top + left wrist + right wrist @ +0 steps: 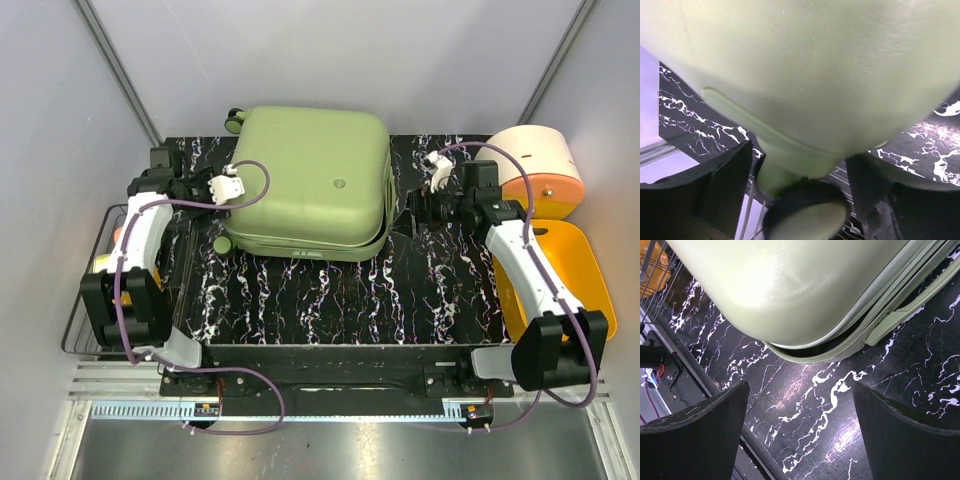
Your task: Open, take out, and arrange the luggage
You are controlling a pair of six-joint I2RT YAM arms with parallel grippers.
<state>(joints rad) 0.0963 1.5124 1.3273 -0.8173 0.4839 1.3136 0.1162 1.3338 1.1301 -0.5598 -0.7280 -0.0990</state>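
Green shell looks slick: the luggage [310, 175] lies flat on the table [350, 300], my left gripper [225, 190] spread around its wheel [805, 217], my right gripper [415, 205] spread beside the opposite edge. An uneven push could skid it away.

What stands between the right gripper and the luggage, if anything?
Nothing visible does. The right gripper is open, and only bare table lies between it and the corner of the luggage.

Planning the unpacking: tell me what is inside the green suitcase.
The pale-green suitcase lies nearly shut. At one corner its zipper seam gapes slightly, showing only darkness. Whatever is inside is covered by the shell.
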